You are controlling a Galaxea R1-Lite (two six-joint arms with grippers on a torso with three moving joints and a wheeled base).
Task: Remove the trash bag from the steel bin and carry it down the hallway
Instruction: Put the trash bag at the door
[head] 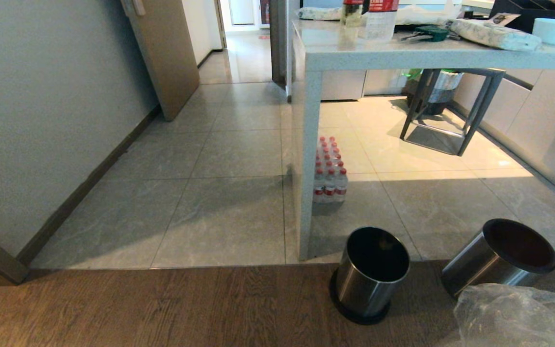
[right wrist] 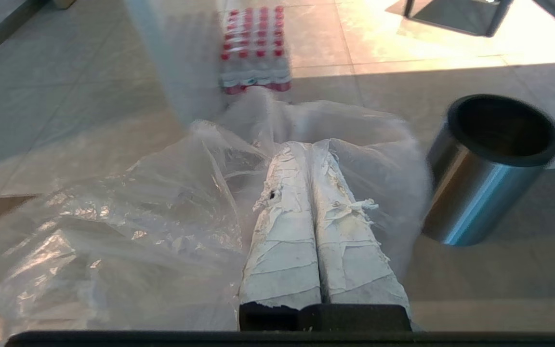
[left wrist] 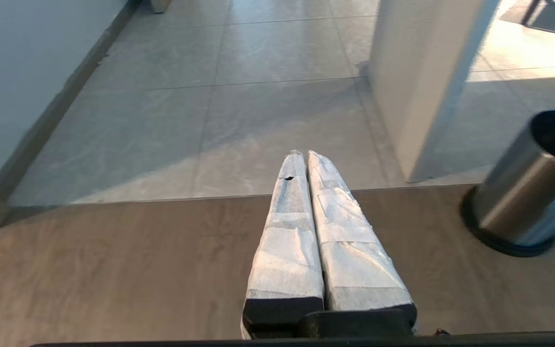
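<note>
The clear crinkly trash bag point(right wrist: 162, 217) hangs beside the bins, bunched around my right gripper point(right wrist: 312, 144), which is shut on a fold of its film. In the head view the bag point(head: 513, 313) fills the bottom right corner, over the wood floor. Two steel bins with black rims stand at the edge of the wood floor, one point(head: 369, 274) near the counter leg and one point(head: 499, 260) to its right, both dark inside. The right wrist view shows one steel bin point(right wrist: 489, 168) beside the bag. My left gripper point(left wrist: 305, 153) is shut and empty above the wood floor, with a bin point(left wrist: 528, 193) off to its side.
The tiled hallway point(head: 219, 159) runs ahead between the grey wall point(head: 41, 120) and a white counter leg point(head: 305, 159). A wooden door leaf point(head: 166, 53) stands ajar at the far left. A pack of red-capped bottles point(head: 329, 171) sits under the counter, and a dark stool point(head: 446, 106) stands further back.
</note>
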